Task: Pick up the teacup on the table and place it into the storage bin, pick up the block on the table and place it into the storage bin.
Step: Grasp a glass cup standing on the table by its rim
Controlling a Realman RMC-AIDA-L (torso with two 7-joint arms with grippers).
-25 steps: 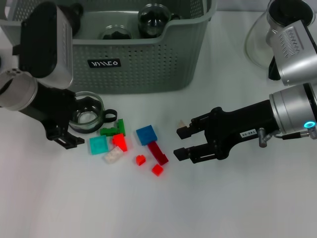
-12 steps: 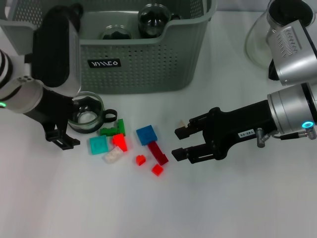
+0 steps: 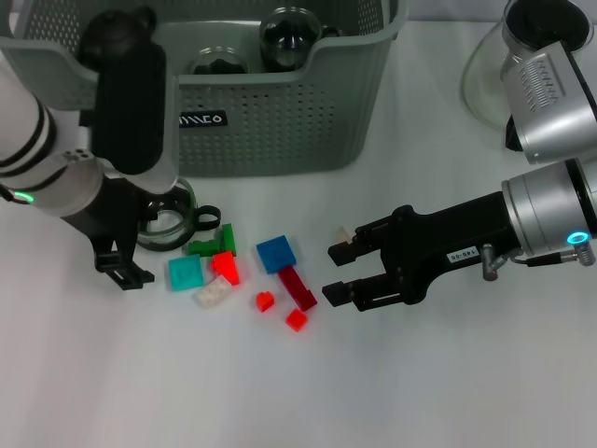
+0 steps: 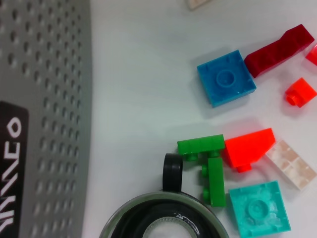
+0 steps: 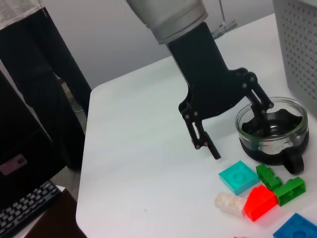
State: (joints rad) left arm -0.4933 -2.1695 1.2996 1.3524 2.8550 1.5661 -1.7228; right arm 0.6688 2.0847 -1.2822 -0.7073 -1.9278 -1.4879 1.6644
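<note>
We're on the teacup pick: left gripper (image 5: 233, 116) splayed with one finger inside the teacup (image 5: 271, 128) and one outside its rim, next clench and lift; right gripper (image 3: 340, 273) unclenched, blocks (image 3: 276, 253) just ahead.

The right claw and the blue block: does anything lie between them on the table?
In the head view, only bare white table separates the right claw from the blue block; the dark red block sits just below that line.
</note>
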